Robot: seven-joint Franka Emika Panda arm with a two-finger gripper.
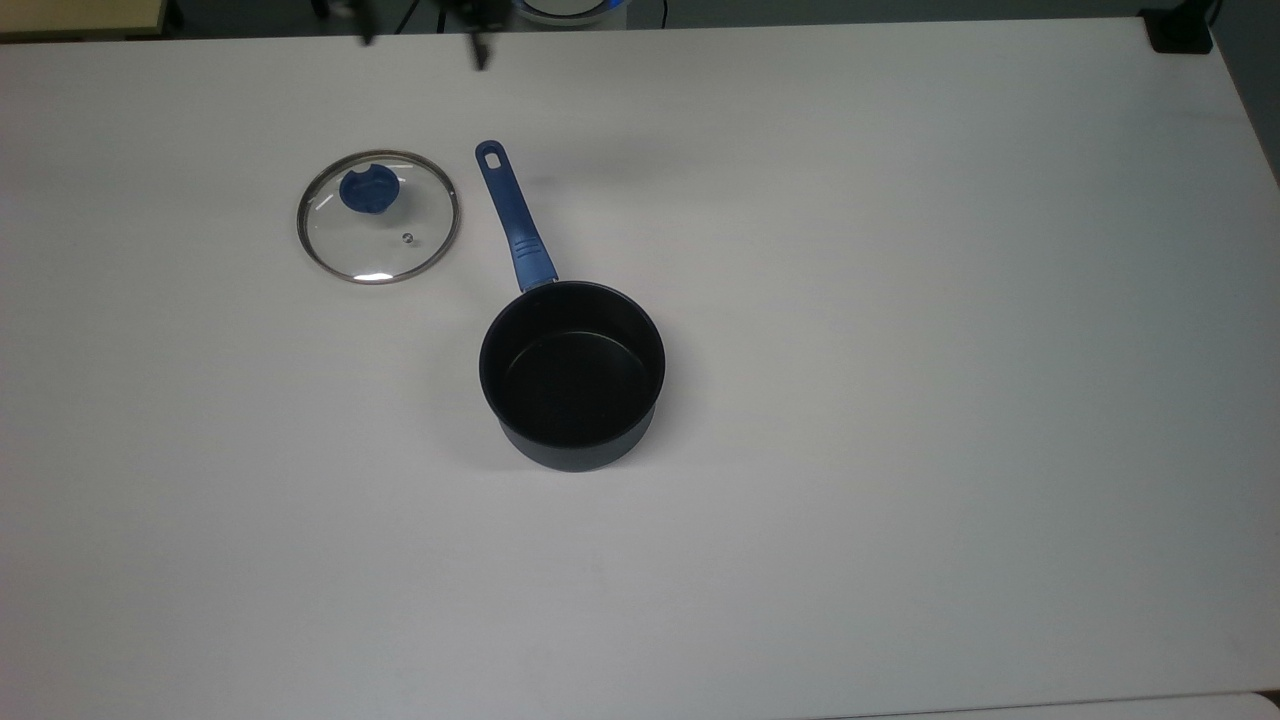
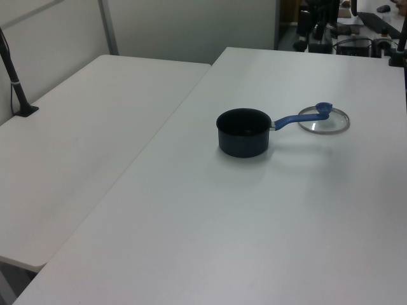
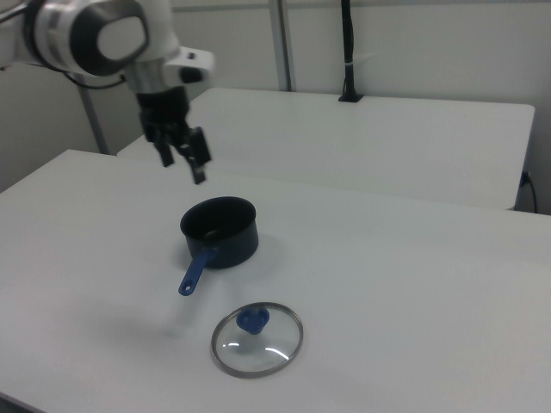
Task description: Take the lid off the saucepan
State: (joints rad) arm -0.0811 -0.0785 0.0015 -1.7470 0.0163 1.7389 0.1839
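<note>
A: We count one saucepan (image 1: 572,375) and one lid (image 1: 378,217), both on the white desk (image 1: 900,400). The lid is off the pan and lies flat beside the pan's handle (image 1: 514,213), on the top view's left of it, close but not touching.

B: We agree. The lid is a round disc of clear glass with a thin steel rim, a blue knob (image 1: 368,190) and a small vent. The pan is a dark round pot, matte black inside and empty, and its long blue handle has a hole at the end.

A: In the left view we see the pan (image 2: 243,131) side-on, with the handle reaching toward the lid (image 2: 324,119) on the left view's right. A second white desk (image 2: 82,140) stands alongside on the left view's left.

B: The right view gives us the arm (image 3: 95,39), white and rounded, and its black hand (image 3: 181,157). The two fingers stand apart with nothing between them. It hangs in the air above the desk, clear of the pan (image 3: 219,232) and well apart from the lid (image 3: 257,338), which lies nearest the camera there.

A: In the top view we make out two dark blurred tips at the upper edge, which we cannot tell for certain.
</note>
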